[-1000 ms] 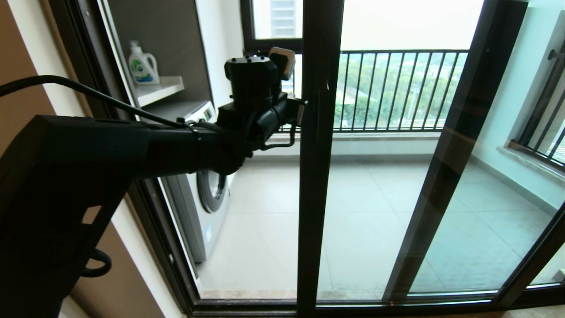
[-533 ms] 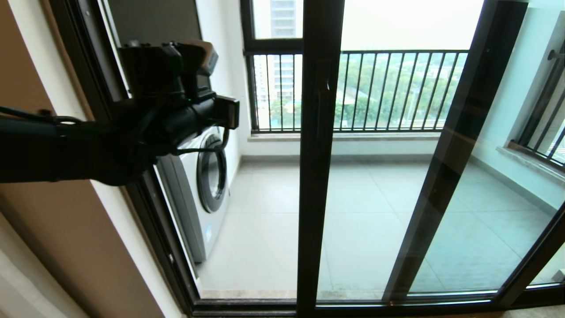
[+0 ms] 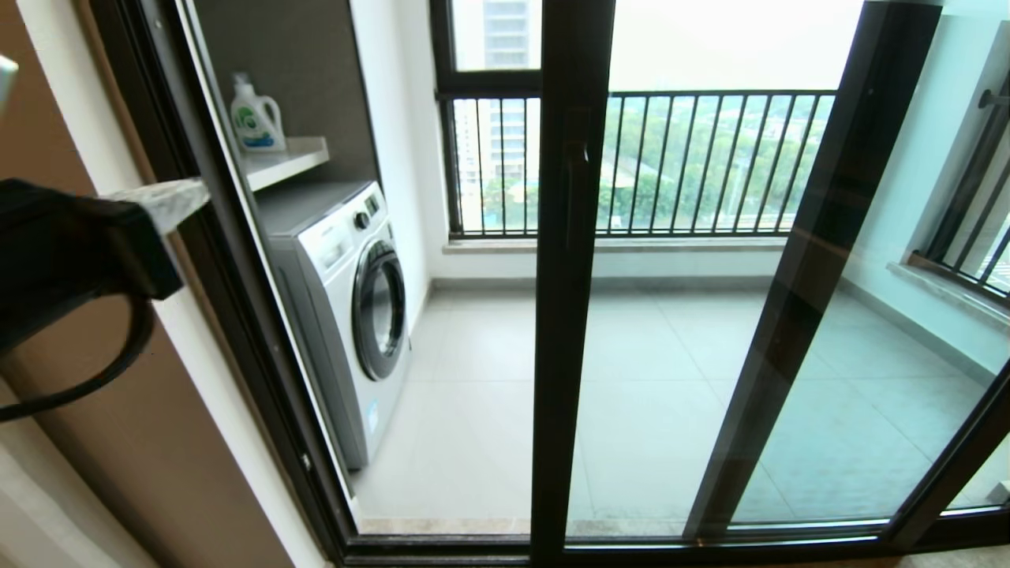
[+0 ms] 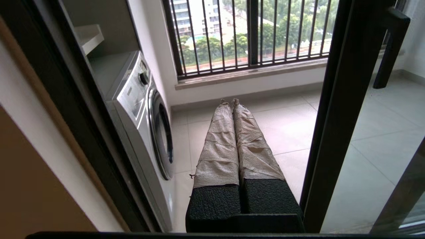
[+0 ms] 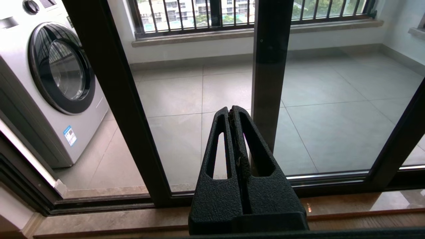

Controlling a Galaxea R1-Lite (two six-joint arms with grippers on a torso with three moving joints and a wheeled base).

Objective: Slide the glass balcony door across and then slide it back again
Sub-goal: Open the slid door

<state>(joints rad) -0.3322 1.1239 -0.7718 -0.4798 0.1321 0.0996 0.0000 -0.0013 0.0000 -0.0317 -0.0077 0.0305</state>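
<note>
Change: the left claw [image 4: 229,101] has left the latch upright and pulled back to the left edge of the head view, clenched on nothing.
Door: the glass balcony door [image 3: 570,276] stands mid-opening, untouched.
Right claw [image 5: 233,113]: clenched, empty, parked low.
Meaning: probably 1 slide finished.

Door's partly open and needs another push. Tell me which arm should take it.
Probably left: left gripper, shut, points into the gap beside the door upright; right gripper, shut, sits low by the sill.

The left gripper [image 4: 229,101], jaws closed, hangs beside the glass balcony door [image 4: 342,109], seemingly not touching.
</note>
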